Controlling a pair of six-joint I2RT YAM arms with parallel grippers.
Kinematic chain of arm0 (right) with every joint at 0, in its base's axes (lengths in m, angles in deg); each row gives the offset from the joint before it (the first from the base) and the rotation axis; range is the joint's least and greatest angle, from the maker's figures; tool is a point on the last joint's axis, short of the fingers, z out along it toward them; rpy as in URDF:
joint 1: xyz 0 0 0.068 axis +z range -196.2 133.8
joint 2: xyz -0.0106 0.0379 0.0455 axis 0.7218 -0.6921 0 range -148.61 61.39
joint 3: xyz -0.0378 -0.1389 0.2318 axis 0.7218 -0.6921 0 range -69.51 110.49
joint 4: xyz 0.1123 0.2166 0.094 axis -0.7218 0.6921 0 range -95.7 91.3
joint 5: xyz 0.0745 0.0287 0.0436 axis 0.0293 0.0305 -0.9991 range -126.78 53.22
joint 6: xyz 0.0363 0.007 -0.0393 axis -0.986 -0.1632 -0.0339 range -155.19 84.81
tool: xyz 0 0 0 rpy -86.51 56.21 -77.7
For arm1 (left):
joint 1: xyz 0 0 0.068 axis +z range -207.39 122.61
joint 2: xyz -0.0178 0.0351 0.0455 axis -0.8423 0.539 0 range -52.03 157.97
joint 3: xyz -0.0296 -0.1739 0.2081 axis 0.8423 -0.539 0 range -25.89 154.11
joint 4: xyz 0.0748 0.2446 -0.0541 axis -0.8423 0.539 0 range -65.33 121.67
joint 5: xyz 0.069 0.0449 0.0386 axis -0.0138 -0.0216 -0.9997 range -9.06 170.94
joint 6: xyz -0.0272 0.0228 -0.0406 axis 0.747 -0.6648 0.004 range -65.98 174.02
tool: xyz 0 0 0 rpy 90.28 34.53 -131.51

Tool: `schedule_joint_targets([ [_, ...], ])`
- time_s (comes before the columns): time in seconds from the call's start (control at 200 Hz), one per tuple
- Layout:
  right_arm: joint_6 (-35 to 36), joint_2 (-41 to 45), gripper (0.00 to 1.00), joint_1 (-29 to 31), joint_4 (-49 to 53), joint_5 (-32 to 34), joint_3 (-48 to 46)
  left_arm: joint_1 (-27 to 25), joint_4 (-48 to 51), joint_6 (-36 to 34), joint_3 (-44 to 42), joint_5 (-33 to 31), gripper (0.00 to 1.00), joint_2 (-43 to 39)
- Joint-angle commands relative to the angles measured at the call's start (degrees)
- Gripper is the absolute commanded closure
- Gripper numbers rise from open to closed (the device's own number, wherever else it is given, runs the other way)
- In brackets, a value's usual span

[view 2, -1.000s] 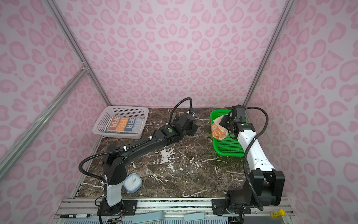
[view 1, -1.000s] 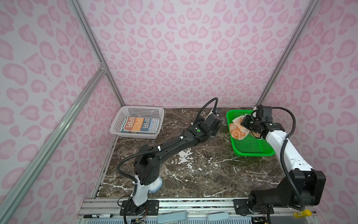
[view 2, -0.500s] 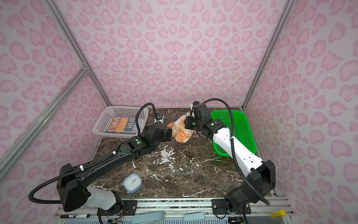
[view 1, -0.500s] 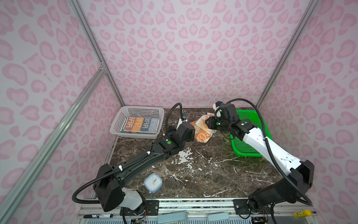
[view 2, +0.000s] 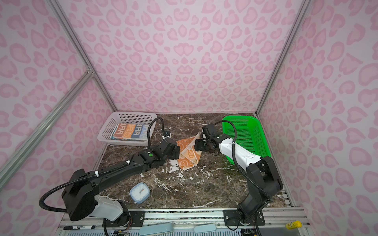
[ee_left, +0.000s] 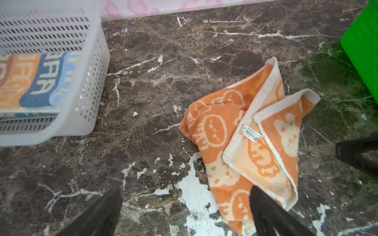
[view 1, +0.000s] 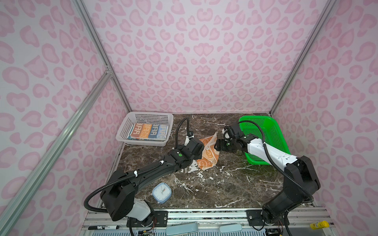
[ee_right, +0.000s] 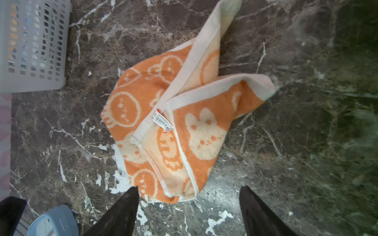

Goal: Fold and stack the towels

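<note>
Let go within the last half second: crumpled orange bunny-print terry towel [view 1: 208, 156], then dangling from right pincer [view 1: 217, 145], now lying on dark marble table [view 1: 214, 188] at centre, toward the far side. Right pincer spread, gripping nothing, just right of the cloth. Left pincer [view 1: 201, 152] spread wide too, at its left edge. Towel apart from white slotted plastic basket [view 1: 141, 142] at far left, holding folded blue-orange-cream block towel [view 1: 149, 131], and from green mesh basket [view 1: 272, 130] at far right. Bare marble nearer, up to pale blue square clock [view 1: 161, 192] near left. Shown only by wrist views: barcode label [ee_left: 251, 132] on folded-over cream hem; one left fingertip [ee_left: 266, 204] over the towel's corner.
</note>
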Motion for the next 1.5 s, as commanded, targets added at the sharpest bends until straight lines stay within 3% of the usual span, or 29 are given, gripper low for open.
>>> schedule_joint_targets([
  [0.0,0.7,-3.2,0.26,-0.9,-2.8,-2.0,-0.5,0.1,-1.1,3.5,-0.5,3.2,0.02,1.2],
  [0.15,2.4,-8.1,0.29,-1.7,-2.6,-1.5,3.5,0.1,-0.3,5.2,-0.1,5.2,0.02,2.7],
  [0.385,1.8,-11.4,0.19,-8.9,-3.5,-4.2,7.4,0.1,0.1,4.9,0.2,5.9,0.02,3.1],
  [0.575,2.5,-16.3,0.19,-11.5,-2.7,-5.9,11.7,0.0,0.4,5.3,0.8,6.3,0.02,5.0],
  [0.7,2.5,-18.5,0.32,-11.2,-3.5,-7.0,12.3,-0.1,0.2,5.8,0.7,7.2,0.02,6.2],
  [0.88,2.2,-17.4,0.67,-9.3,-5.5,-8.0,8.3,-0.1,0.4,5.9,0.7,7.9,0.02,7.9],
  [1.005,2.2,-13.0,0.85,-6.3,-6.4,-7.2,3.5,-0.1,1.6,5.3,1.2,6.6,0.02,7.9],
  [1.165,2.2,-6.9,0.97,-1.7,-6.5,-5.6,-3.2,0.3,3.0,4.6,0.4,4.4,0.03,6.1],
  [1.24,2.5,-5.0,0.92,-1.5,-6.1,-5.4,-4.8,0.4,2.6,4.4,-0.7,4.8,0.02,5.1],
  [1.405,4.3,-6.2,0.44,-7.4,-3.5,-4.6,-0.7,0.4,1.6,6.0,-1.9,7.0,0.02,5.0],
  [1.495,5.1,-9.5,0.34,-10.2,-2.5,-5.2,3.4,0.4,0.1,7.9,-2.2,8.8,0.02,6.0],
])
